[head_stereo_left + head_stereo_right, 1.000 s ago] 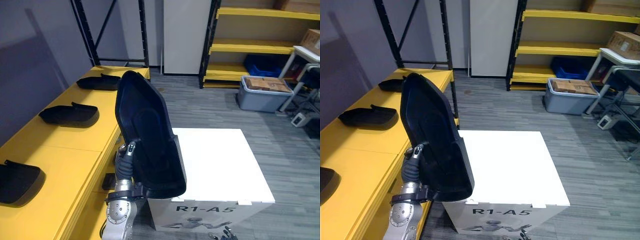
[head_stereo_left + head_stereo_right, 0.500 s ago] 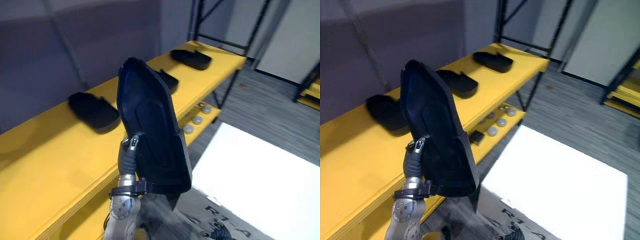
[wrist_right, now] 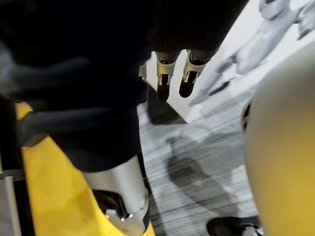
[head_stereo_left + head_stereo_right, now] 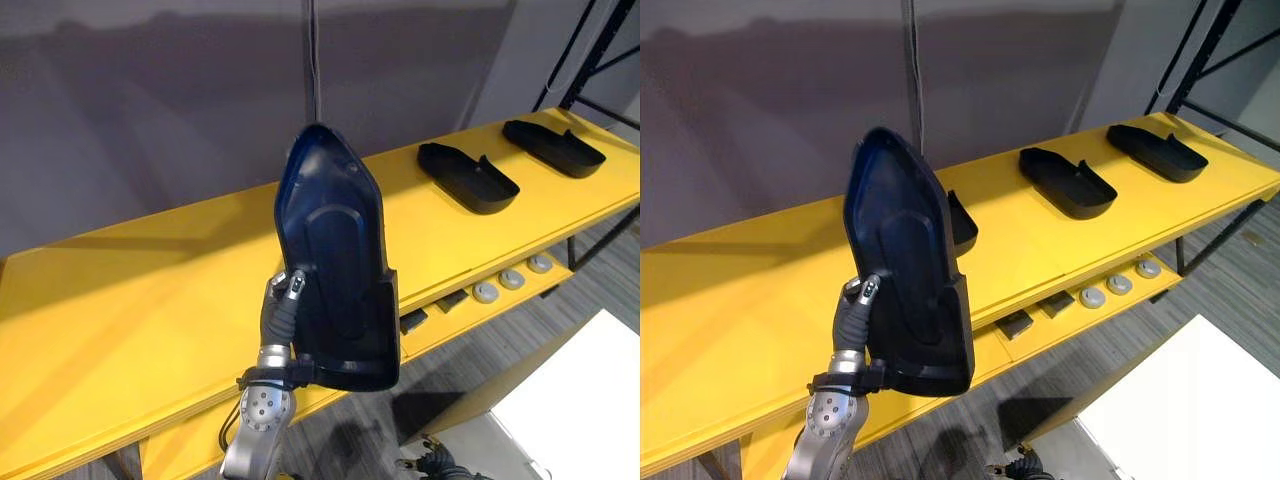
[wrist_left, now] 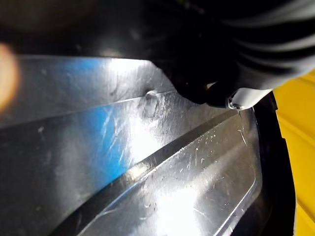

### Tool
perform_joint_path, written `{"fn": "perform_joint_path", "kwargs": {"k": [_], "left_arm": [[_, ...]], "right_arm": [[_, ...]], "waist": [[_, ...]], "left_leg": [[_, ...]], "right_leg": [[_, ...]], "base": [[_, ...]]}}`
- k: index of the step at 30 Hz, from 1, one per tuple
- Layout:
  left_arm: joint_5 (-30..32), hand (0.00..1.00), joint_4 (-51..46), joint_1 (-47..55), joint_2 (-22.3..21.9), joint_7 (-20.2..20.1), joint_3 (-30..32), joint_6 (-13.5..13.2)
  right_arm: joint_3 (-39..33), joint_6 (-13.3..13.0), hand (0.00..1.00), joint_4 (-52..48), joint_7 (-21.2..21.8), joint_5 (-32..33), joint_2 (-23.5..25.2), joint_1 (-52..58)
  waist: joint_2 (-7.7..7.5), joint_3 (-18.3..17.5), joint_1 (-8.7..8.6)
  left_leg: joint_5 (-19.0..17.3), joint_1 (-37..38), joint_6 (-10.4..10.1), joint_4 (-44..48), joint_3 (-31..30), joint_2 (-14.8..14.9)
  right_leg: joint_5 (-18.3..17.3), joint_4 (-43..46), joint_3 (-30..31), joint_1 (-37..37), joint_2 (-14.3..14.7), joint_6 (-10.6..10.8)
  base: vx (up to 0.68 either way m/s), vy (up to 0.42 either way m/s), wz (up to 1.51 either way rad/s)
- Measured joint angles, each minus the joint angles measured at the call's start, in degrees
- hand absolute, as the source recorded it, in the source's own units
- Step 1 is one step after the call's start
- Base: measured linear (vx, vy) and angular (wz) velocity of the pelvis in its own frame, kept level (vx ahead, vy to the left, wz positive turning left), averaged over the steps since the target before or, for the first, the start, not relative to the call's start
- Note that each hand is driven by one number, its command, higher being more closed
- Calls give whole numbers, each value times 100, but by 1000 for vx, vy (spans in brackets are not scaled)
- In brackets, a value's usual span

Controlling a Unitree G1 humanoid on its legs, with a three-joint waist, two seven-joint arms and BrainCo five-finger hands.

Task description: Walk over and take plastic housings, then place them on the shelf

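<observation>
Over the yellow shelf [image 4: 120, 320], the left hand [image 4: 283, 305] pinched a dark housing [image 4: 335, 240] upright, while the right hand [image 3: 165, 69] hung with fingers slack.

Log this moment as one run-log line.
left hand: fingers shut on housing, held upright, not set down | right hand: open, idle | shelf: other housings lying further right | placing: not yet done
</observation>
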Motion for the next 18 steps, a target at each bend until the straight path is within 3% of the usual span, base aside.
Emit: {"fn": "perform_joint_path", "kwargs": {"k": [1, 2, 3, 5, 6, 7, 9, 12, 18], "left_arm": [[44, 100, 0, -1, -12, 33, 78, 8], [63, 100, 0, -2, -19, 82, 150, 10], [80, 100, 1, 2, -31, 239, 370, 12], [77, 100, 2, 15, -44, 313, 501, 16], [76, 100, -11, 36, -50, 374, 562, 17], [76, 100, -15, 90, -133, 390, 628, 26], [77, 100, -73, 250, -275, 406, 630, 39], [75, 100, -153, 313, -279, 368, 673, 43], [76, 100, -153, 415, -279, 342, 720, 81]], "right_arm": [[4, -2, 0, -91, 6, 4, 2, 6], [5, -2, 0, -127, 5, 6, 3, 11], [-2, -4, 0, -315, 4, 11, 19, 105], [6, 0, 0, -544, -4, 14, 47, 213], [16, -3, 0, -669, -10, 23, 83, 315], [1, -12, 0, -779, -5, 123, 128, 403], [18, -10, 0, -784, 4, 126, 119, 469], [10, -9, 0, -836, 6, 132, 167, 581], [15, -10, 0, -855, 9, 129, 391, 739]], "waist": [[8, 31, -38], [6, 34, -55], [-34, 57, -80], [-54, 63, -88], [-169, 18, -89], [-268, 46, -100], [-132, -40, 24], [-146, -117, 125], [-418, -301, 209]], "left_leg": [[-9, -12, 40, -29, -264, -10], [16, -20, 38, -58, -390, -26], [57, 2, -29, -137, -741, -111], [73, 3, -62, -119, -931, -166], [46, -68, -127, -14, -1092, -272], [-26, -110, -226, 160, -1316, -346], [-24, -172, -288, 222, -1395, -123], [26, -116, -398, 105, -1412, 74], [38, 38, -416, -30, -1367, 63]], "right_leg": [[-523, -84, 926, -127, 429, 91], [-694, -128, 1310, -214, 628, 99], [-890, -148, 2182, -519, 1106, 193], [-899, -232, 2535, -683, 1289, 234], [-777, -575, 2629, -681, 1299, 251], [-721, -684, 2441, -634, 1213, 485], [-698, -958, 2168, -454, 1360, 431], [-568, -1450, 1936, -68, 1555, 309], [-447, -1841, 1701, 336, 1549, 355]], "base": [[-20, -92, 85], [-4, -173, 126], [7, -144, 108], [9, -139, 93], [21, -221, 110], [84, -239, 117], [131, -193, 71], [173, -125, 25], [129, 3, 17]]}}
